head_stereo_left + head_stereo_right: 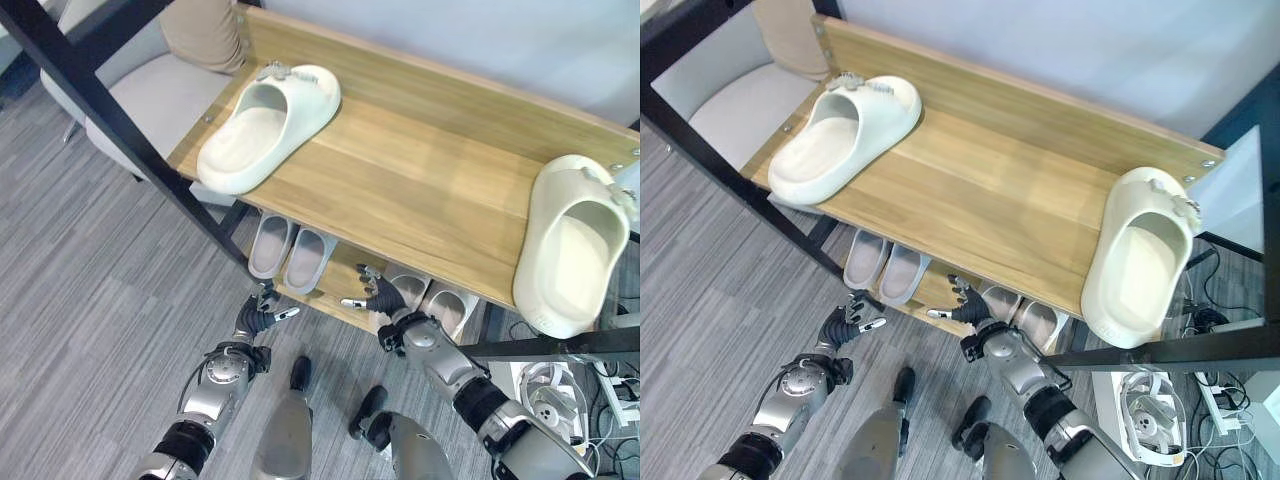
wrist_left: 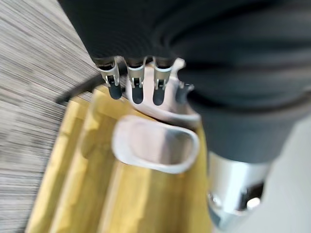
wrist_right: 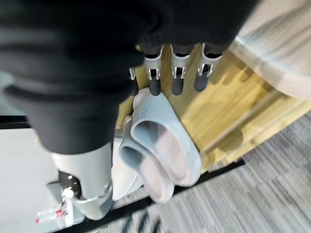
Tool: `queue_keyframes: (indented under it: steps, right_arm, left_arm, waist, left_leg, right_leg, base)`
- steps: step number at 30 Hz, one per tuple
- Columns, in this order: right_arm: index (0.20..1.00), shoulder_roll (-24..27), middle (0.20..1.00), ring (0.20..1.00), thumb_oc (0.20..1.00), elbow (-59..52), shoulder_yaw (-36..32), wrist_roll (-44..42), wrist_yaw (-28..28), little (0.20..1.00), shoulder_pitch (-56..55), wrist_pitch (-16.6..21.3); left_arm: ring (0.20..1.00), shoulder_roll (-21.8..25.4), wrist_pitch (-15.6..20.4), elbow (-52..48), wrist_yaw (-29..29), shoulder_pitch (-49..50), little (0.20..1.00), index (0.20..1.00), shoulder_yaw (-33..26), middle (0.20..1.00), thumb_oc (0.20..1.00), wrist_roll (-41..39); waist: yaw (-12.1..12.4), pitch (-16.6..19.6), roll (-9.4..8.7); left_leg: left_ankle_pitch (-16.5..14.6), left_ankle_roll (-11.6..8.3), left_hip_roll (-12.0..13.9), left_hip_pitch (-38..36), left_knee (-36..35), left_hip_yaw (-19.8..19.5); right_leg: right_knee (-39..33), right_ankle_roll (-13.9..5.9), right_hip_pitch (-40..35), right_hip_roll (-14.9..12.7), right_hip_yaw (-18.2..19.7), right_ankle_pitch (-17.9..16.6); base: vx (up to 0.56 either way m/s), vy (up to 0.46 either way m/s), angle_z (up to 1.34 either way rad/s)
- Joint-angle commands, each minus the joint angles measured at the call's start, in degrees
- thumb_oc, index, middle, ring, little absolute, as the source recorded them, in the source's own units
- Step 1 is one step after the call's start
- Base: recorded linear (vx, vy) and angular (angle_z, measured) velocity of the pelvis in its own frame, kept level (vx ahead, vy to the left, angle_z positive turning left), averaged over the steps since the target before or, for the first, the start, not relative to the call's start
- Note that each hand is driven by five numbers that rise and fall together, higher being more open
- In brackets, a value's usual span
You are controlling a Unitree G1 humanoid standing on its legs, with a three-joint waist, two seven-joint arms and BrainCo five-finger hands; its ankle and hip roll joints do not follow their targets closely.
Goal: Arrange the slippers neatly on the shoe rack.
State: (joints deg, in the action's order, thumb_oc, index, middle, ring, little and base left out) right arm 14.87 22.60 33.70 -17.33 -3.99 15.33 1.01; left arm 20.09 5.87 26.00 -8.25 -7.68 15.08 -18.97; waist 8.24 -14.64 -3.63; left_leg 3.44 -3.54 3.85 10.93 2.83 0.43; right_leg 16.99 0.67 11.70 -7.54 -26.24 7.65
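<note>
**Lower shelf: both hands open, nothing held yet**

Left hand (image 1: 262, 316) low in front of the rack, fingers relaxed and spread, holding nothing. Just beyond its fingertips, on the lower shelf (image 1: 338, 283), a grey slipper pair (image 1: 288, 248), side by side, openings facing out; in the left wrist view one of these slippers (image 2: 156, 150) just past the dark tips, apart from them.

Right hand (image 1: 377, 296) likewise open, thumb out, empty, level with the shelf's front edge. Just to the right of it a second grey pair (image 3: 163, 143), one slipper partly overlapping the other, toes near the fingertips but not touching.

Well above both hands, on the top board (image 1: 420, 170), two cream slippers: one (image 1: 267, 124) up and to the left hand's side, angled; the other (image 1: 570, 240) far over the right hand's side, heel overhanging the front edge.

Likely step: straightening the lower pairs. Best done by keeping fingers straight and nudging from the heel so each slipper slides square to the shelf edge. Worth watching the black frame bar (image 1: 130, 130) close by the left arm.
</note>
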Motion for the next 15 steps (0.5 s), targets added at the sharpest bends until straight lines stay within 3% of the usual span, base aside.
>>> queue_keyframes:
  steps: [1, 5, 7, 8, 10, 11, 12, 13, 15]
  right_arm:
    - [1.0, 6.0, 1.0, 1.0, 1.0, -3.8, 0.0, 6.5, 10.6, 1.0, -1.2, 5.5]
    - [1.0, 9.9, 1.0, 1.0, 1.0, -2.6, -5.9, 10.7, 13.3, 1.0, -13.9, 7.1]
    - [1.0, 10.7, 1.0, 1.0, 1.0, 4.8, -12.3, 13.8, 12.9, 1.0, -20.1, 7.8]
    - [1.0, 10.9, 1.0, 1.0, 1.0, 4.8, -12.8, 13.5, 13.3, 1.0, -21.0, 8.0]
    - [1.0, 11.5, 1.0, 1.0, 1.0, 4.7, -11.7, 12.8, 15.1, 1.0, -22.8, 8.4]
    - [1.0, 11.2, 1.0, 1.0, 1.0, 4.6, -11.5, 12.4, 15.3, 1.0, -22.7, 8.5]
    - [1.0, 10.4, 1.0, 1.0, 1.0, 4.6, -10.2, 10.7, 15.8, 1.0, -22.3, 8.5]
    - [1.0, 10.2, 1.0, 1.0, 1.0, 4.5, -9.8, 10.3, 15.8, 1.0, -22.2, 8.4]
    - [1.0, 9.3, 1.0, 1.0, 1.0, 3.6, -9.0, 8.9, 16.4, 1.0, -21.8, 8.2]
  left_arm:
    - [1.0, 4.6, 4.3, -1.5, 3.6, 2.9, 1.0, 1.0, -3.1, 1.0, 1.0, 3.9]
    - [1.0, 6.3, 4.9, -1.9, 8.7, 7.7, 1.0, 1.0, -2.3, 1.0, 1.0, 7.9]
    - [1.0, 12.4, 6.4, -6.8, 15.9, 8.4, 1.0, 1.0, 4.6, 1.0, 1.0, 17.4]
    - [1.0, 13.9, 6.9, -9.0, 17.5, 7.9, 1.0, 1.0, 6.5, 1.0, 1.0, 19.2]
    - [1.0, 21.3, 9.2, -21.3, 24.0, 2.8, 1.0, 1.0, 15.9, 1.0, 1.0, 24.2]
    - [1.0, 22.7, 9.1, -24.4, 25.4, 1.3, 1.0, 1.0, 17.2, 1.0, 1.0, 23.6]
    - [1.0, 27.9, 9.0, -36.5, 29.6, -6.7, 1.0, 1.0, 21.3, 1.0, 1.0, 15.9]
    - [1.0, 28.3, 8.4, -39.0, 31.0, -8.7, 1.0, 1.0, 22.1, 1.0, 1.0, 11.4]
    - [1.0, 28.6, 5.8, -45.1, 33.4, -15.5, 1.0, 1.0, 22.5, 1.0, 1.0, -5.3]
  waist:
    - [-0.1, 3.2, -1.69]
    - [-2.8, 6.7, -0.47]
    - [-5.7, 9.7, 1.3]
    - [-5.9, 10.2, 1.36]
    - [-7.5, 11.5, 2.08]
    - [-7.5, 11.7, 2.03]
    - [-8.1, 12.1, 2.43]
    - [-8.4, 12.3, 2.58]
    - [-8.5, 12.6, 2.59]
  left_leg:
    - [0.3, 1.03, -0.9, -4.8, -6.3, 3.2]
    - [0.0, 0.38, -1.2, -8.2, -7.8, 5.5]
    - [-1.0, -0.14, -1.2, -9.5, -7.8, 7.7]
    - [-1.0, -0.11, -1.3, -9.7, -7.8, 7.9]
    - [-1.8, -0.23, -1.3, -10.7, -7.8, 8.7]
    - [-1.8, -0.24, -1.3, -10.7, -7.8, 8.8]
    - [-1.9, -0.29, -1.4, -10.6, -7.8, 9.1]
    - [-1.9, -0.32, -1.3, -10.7, -7.8, 9.2]
    - [-1.9, -0.48, -1.2, -11.0, -7.8, 9.2]
  right_leg:
    - [-15.7, -10.22, -6.5, -5.3, 3.2, -14.8]
    - [-19.7, -10.91, -9.9, -5.0, 4.4, -16.1]
    - [-21.9, -11.63, -10.9, -4.9, 6.1, -16.9]
    - [-22.0, -11.74, -10.9, -5.0, 6.3, -17.0]
    - [-22.0, -12.08, -11.2, -5.0, 7.2, -16.9]
    - [-22.0, -12.14, -11.1, -5.0, 7.2, -17.0]
    - [-22.0, -12.38, -10.8, -5.1, 7.6, -17.2]
    - [-22.0, -12.42, -10.8, -5.1, 7.6, -17.2]
    - [-22.0, -12.45, -10.9, -5.0, 7.6, -17.3]
  base:
    - [0.22, 0.016, -0.48]
    - [0.11, 0.039, -0.5]
    - [0.1, 0.058, -0.37]
    - [0.13, 0.036, -0.42]
    - [0.09, -0.003, -0.5]
    - [0.07, -0.037, -0.11]
    - [0.03, -0.029, -0.16]
    - [0.04, -0.042, -0.11]
    - [0.04, -0.055, 0.04]
